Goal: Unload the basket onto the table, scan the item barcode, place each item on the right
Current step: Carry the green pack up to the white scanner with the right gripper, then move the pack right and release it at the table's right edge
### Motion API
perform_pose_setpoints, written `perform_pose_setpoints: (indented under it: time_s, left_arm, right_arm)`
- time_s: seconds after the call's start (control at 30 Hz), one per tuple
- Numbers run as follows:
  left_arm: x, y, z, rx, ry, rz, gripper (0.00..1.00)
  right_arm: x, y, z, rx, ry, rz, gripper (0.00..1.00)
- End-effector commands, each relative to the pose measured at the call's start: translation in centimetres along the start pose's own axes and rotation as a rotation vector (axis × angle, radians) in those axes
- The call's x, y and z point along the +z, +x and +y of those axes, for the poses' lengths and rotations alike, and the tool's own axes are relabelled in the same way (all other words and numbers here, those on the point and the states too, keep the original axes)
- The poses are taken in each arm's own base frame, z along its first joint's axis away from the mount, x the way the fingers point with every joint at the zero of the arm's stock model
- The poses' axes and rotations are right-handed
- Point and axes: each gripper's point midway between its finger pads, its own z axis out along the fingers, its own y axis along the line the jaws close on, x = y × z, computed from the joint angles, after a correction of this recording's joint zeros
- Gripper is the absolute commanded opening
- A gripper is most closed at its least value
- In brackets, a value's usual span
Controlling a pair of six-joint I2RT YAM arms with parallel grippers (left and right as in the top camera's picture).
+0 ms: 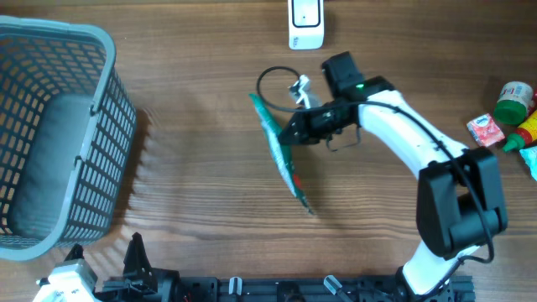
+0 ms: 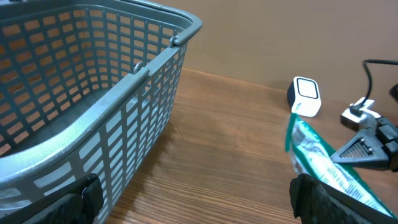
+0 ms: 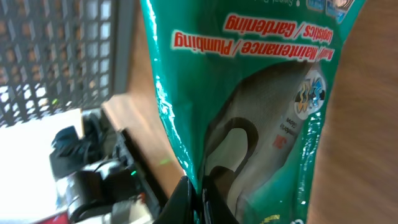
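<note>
Shows a wooden surface point(image 1: 210, 210) from overhead. Sets a grey mesh basket point(image 1: 50, 134) at nine o'clock, a white barcode scanner point(image 1: 305, 23) at twelve o'clock, and a cluster of groceries at three o'clock, among them a green-capped bottle point(image 1: 513, 99) and a small red packet point(image 1: 485, 128). Finds the item to be scanned, a glossy green packet point(image 1: 281, 159), near the centre, toward six o'clock from the scanner and well apart from the basket. Has a loop of black cable point(image 1: 268, 84) between scanner and packet.

Grips the green packet in the right claw point(image 1: 292, 132), clamped shut on one long edge, reaching in from three o'clock. Presents it nearly edge-on to the overhead view and, by the look of it, lifted off the wood. Probably pinched at the edge to leave both printed faces uncovered and free to turn toward the scanner.

From the right wrist, fills the view with one face of the packet: red lettering reading Maintenance, Plumbing, Gardening, plus a picture of a grey glove. Reveals no barcode on this side, so cannot tell where the code sits.

Shows the left claw point(image 2: 196, 208) spread wide and holding nothing, high at seven o'clock beside the basket, probably parked there clear of the scanning path. From the left wrist, catches the basket wall at nine o'clock, the scanner at two o'clock and the packet's edge at four o'clock.

Reads as the presenting step, with the code not yet evidently aimed at the scanner
</note>
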Motion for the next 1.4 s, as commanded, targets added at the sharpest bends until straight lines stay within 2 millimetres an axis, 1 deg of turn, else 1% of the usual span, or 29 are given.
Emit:
perform_pose_setpoints:
  time_s: [0.0,0.03,0.07,0.1,0.2,0.23,0.27,0.37,0.43,0.5,0.57,0.7,0.77,0.83,0.9,0.97,1.07,1.17,1.23,1.27,1.33,1.37]
  left_arm:
    - [-0.1,-0.2,0.3,0.009,-0.016,-0.011,1.00]
    - [-0.1,-0.2,0.3,0.009,-0.016,-0.011,1.00]
    - [-0.1,-0.2,0.3,0.009,-0.016,-0.011,1.00]
    - [-0.1,-0.2,0.3,0.009,-0.016,-0.011,1.00]
    - [-0.1,-0.2,0.3,0.009,-0.016,-0.011,1.00]
    - [-0.1,-0.2,0.3,0.009,-0.016,-0.011,1.00]
    - [-0.1,-0.2,0.3,0.009,-0.016,-0.011,1.00]
    - [-0.1,-0.2,0.3,0.009,-0.016,-0.010,1.00]
    - [-0.1,-0.2,0.3,0.009,-0.016,-0.011,1.00]
    - [-0.1,-0.2,0.3,0.009,-0.016,-0.010,1.00]
    - [-0.1,-0.2,0.3,0.009,-0.016,-0.011,1.00]
    - [-0.1,-0.2,0.3,0.009,-0.016,-0.011,1.00]
    - [-0.1,-0.2,0.3,0.009,-0.016,-0.010,1.00]
    - [-0.1,-0.2,0.3,0.009,-0.016,-0.010,1.00]
    - [-0.1,-0.2,0.3,0.009,-0.016,-0.011,1.00]
    - [-0.1,-0.2,0.3,0.009,-0.016,-0.011,1.00]
    - [-0.1,-0.2,0.3,0.009,-0.016,-0.011,1.00]
    - [-0.1,-0.2,0.3,0.009,-0.016,-0.011,1.00]
    - [-0.1,-0.2,0.3,0.009,-0.016,-0.010,1.00]
    - [-0.1,-0.2,0.3,0.009,-0.016,-0.011,1.00]
    - [-0.1,-0.2,0.3,0.009,-0.016,-0.011,1.00]
    - [-0.1,-0.2,0.3,0.009,-0.016,-0.010,1.00]
  right_arm:
    - [-5.7,-3.2,-0.2,-0.091,0.143,-0.182,0.05]
    - [-7.5,-4.0,-1.1,-0.091,0.238,-0.242,0.05]
    - [-8.8,-4.6,-2.0,-0.081,0.328,-0.285,0.05]
    - [-10.5,-5.2,-3.1,-0.077,0.457,-0.343,0.05]
    - [-12.1,-6.3,-4.0,-0.103,0.565,-0.408,0.05]
    - [-12.6,-7.2,-4.7,-0.109,0.610,-0.444,0.05]
    - [-13.0,-8.0,-4.9,-0.118,0.631,-0.475,0.05]
    - [-13.6,-10.8,-5.2,-0.160,0.654,-0.573,0.05]
    - [-13.8,-12.4,-5.8,-0.170,0.678,-0.630,0.05]
    - [-13.5,-14.0,-6.4,-0.173,0.672,-0.675,0.04]
    - [-12.7,-16.0,-7.2,-0.186,0.667,-0.699,0.05]
    - [-10.5,-20.6,-9.7,-0.183,0.675,-0.674,0.05]
    - [-9.6,-22.8,-10.2,-0.199,0.681,-0.654,0.05]
    - [-8.7,-24.4,-10.9,-0.194,0.697,-0.640,0.05]
    - [-7.9,-24.9,-11.9,-0.178,0.714,-0.624,0.05]
    - [-7.3,-24.7,-12.4,-0.171,0.716,-0.606,0.05]
    - [-7.0,-24.3,-12.3,-0.173,0.718,-0.587,0.05]
    - [-7.5,-23.5,-11.8,-0.184,0.730,-0.555,0.05]
    - [-8.4,-22.9,-11.5,-0.192,0.752,-0.534,0.05]
    - [-9.1,-22.6,-11.6,-0.178,0.773,-0.531,0.04]
    - [-12.6,-21.0,-12.4,-0.114,0.872,-0.520,0.05]
    - [-13.9,-20.4,-12.9,-0.081,0.911,-0.520,0.04]
